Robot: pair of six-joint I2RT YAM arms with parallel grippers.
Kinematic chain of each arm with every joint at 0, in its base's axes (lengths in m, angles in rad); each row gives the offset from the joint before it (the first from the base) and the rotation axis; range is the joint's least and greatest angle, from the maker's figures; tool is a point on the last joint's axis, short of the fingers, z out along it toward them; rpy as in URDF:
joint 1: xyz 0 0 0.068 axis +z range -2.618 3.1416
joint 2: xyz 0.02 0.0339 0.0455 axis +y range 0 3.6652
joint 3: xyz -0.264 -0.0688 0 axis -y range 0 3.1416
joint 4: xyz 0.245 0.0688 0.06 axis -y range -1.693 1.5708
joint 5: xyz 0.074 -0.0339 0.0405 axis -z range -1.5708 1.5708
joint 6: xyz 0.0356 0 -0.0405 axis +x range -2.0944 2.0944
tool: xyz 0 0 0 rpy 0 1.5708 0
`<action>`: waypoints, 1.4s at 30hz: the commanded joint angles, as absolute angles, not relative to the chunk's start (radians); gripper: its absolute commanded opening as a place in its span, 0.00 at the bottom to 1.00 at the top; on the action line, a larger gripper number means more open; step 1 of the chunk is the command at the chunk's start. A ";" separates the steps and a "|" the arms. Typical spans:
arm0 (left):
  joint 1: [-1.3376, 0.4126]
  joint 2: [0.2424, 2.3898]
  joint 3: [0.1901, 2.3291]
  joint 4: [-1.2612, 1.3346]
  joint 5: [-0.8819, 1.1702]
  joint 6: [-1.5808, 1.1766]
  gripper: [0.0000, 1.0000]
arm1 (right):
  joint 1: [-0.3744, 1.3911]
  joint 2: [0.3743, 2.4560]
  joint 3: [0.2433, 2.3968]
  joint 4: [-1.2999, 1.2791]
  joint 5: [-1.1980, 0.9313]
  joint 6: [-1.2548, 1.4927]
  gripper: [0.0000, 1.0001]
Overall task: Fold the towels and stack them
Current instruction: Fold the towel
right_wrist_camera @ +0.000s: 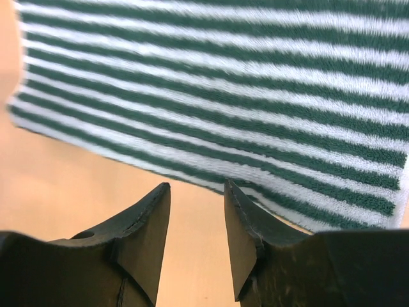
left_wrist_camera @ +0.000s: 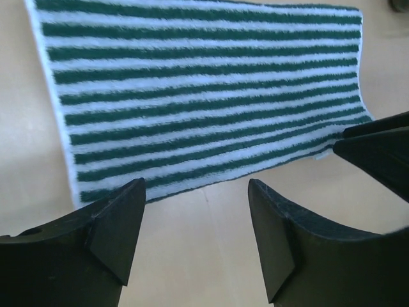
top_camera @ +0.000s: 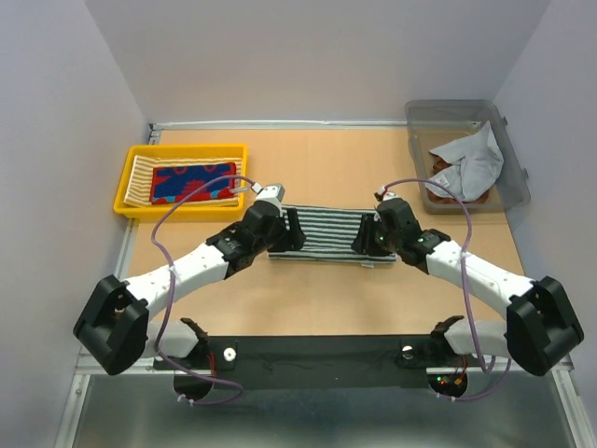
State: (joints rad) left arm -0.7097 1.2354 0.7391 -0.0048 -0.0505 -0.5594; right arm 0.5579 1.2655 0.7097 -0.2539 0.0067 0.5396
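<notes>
**1. Position.** The green-white striped towel (top_camera: 331, 235) lies flat at the centre of the tabletop (top_camera: 326, 163), folded into a long strip running left to right. The left gripper (top_camera: 287, 230) is at its left end and the right gripper (top_camera: 367, 233) at its right end.

**2. Finger state.** In the left wrist view the fingers (left_wrist_camera: 118, 224) are spread wide, with only bare tabletop between them. The towel's near edge lies just beyond the tips. In the right wrist view the fingers (right_wrist_camera: 150, 230) stand closer together but apart, and nothing is pinched. Neither gripper holds cloth.

**3. Hazards.**
- Closing short of the edge: the tips sit beside the hem, not over it, so the fingers may pinch air.
- Taking 1 layer only: the strip appears doubled, so a shallow pinch may lift the top layer and open the fold.
- Uneven grasp: if 1 gripper catches and the other misses, the strip is likely to skew or drag across the tabletop.
- Pressing too low: the tips may jam against the tabletop.
- Folding end to end: the 2 grippers converge and may collide.

**4. Surroundings.** The yellow tray (top_camera: 131, 207) at upper left holds the red-blue patterned towel (top_camera: 191, 182) on the yellow-cream striped towel (top_camera: 140, 175). A loose fold may spill there. The grey bin (top_camera: 515, 191) at upper right holds the grey towel (top_camera: 476, 159) and the rust-brown towel (top_camera: 446, 189).
</notes>
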 commanded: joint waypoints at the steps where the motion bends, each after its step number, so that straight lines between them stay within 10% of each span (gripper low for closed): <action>1: -0.749 1.279 0.765 0.083 -0.058 -0.635 0.71 | 0.566 1.181 0.767 -0.189 -0.006 0.572 0.45; 21: -0.667 1.511 0.571 0.213 -0.110 -0.787 0.41 | 0.321 1.190 0.404 0.023 0.115 0.690 0.43; 31: -0.664 1.293 0.672 0.163 -0.086 -0.749 0.81 | 0.298 1.127 0.554 0.073 0.006 0.607 0.49; 42: -0.539 1.580 0.908 0.406 -0.005 -0.670 0.79 | 0.298 1.460 0.678 0.536 -0.034 0.707 0.65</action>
State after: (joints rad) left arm -0.5755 1.4712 0.8402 0.2977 -0.0410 -0.7143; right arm 0.3016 1.3628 0.6483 0.3260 -0.0380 0.6693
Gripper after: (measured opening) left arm 0.802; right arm 0.647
